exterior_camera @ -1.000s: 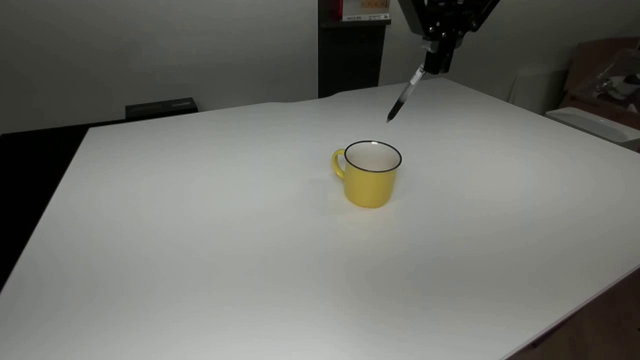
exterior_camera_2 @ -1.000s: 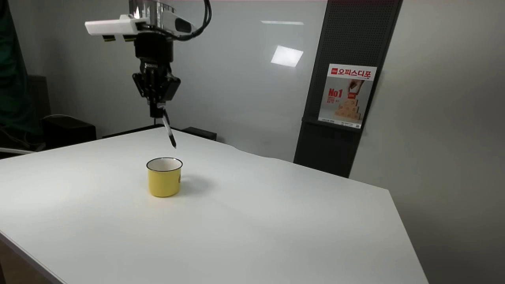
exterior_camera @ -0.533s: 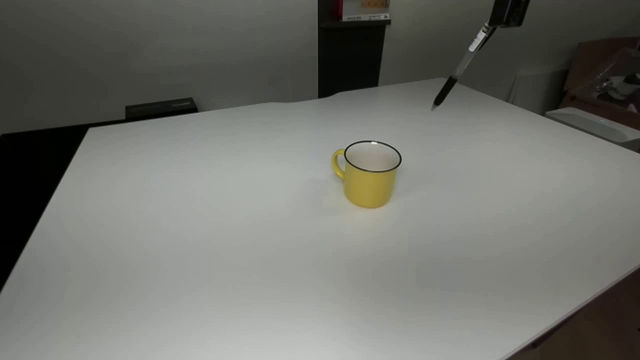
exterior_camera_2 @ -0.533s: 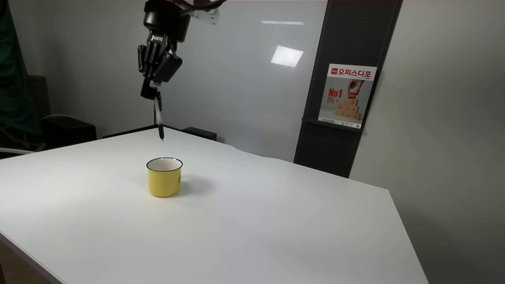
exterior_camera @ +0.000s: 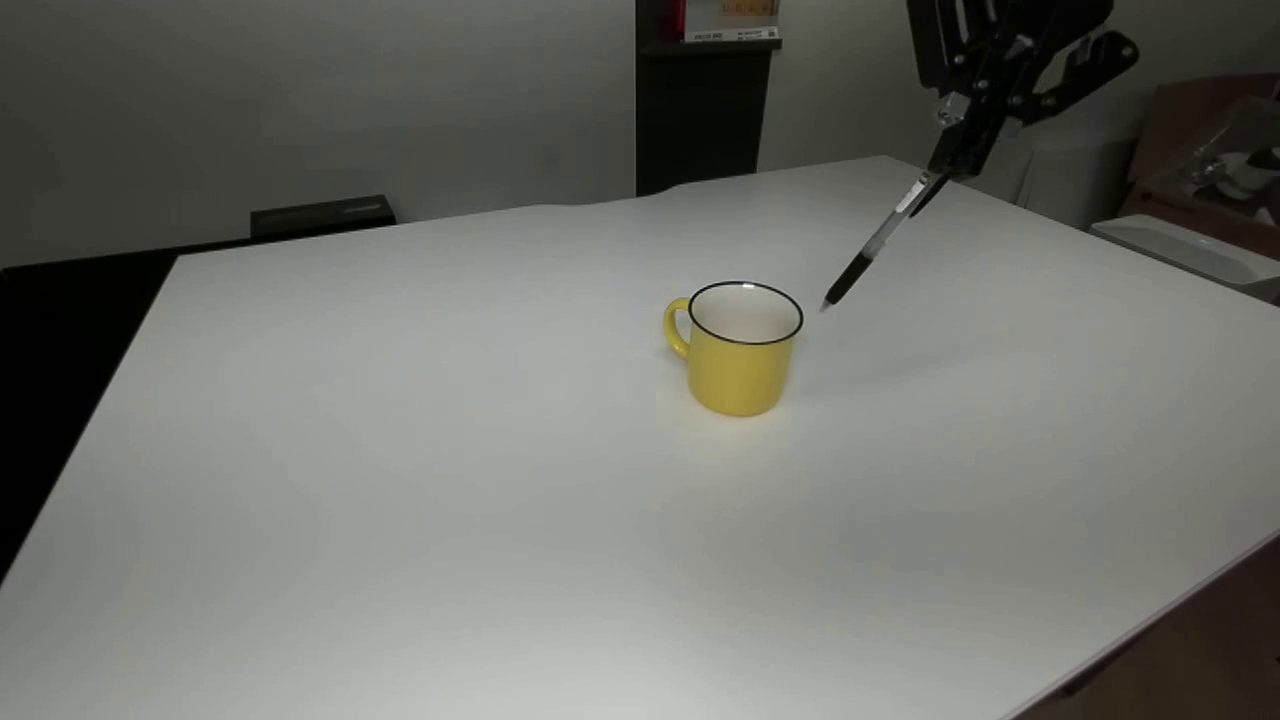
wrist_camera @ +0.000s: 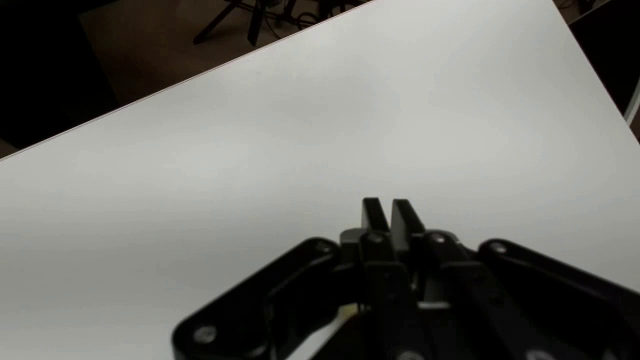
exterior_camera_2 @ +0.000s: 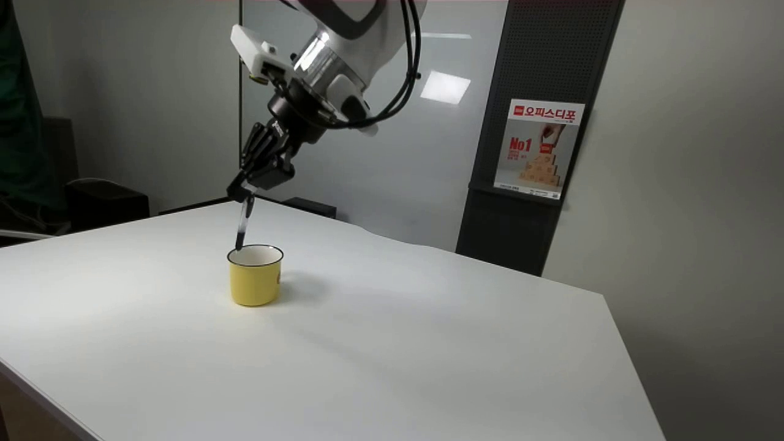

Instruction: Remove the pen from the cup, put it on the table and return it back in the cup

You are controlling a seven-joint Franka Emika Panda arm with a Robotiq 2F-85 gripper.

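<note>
The yellow cup stands upright on the white table; both also show in an exterior view. My gripper is shut on the upper end of the pen. The pen slants down, its dark tip just off the cup's rim on the side away from the handle, above the table. In an exterior view the pen overlaps the cup's far rim. In the wrist view the fingertips show a narrow gap; the pen is hidden there, and a small yellow patch shows between the finger links.
A black box lies behind the table's far edge. A pale tray-like object is beyond the table's side. A dark panel with a poster stands at the wall. The table edge crosses the wrist view.
The gripper first rose and moved sideways, then came down beside the cup with the pen. The gripper and arm are now more tilted. The cup has not moved.
</note>
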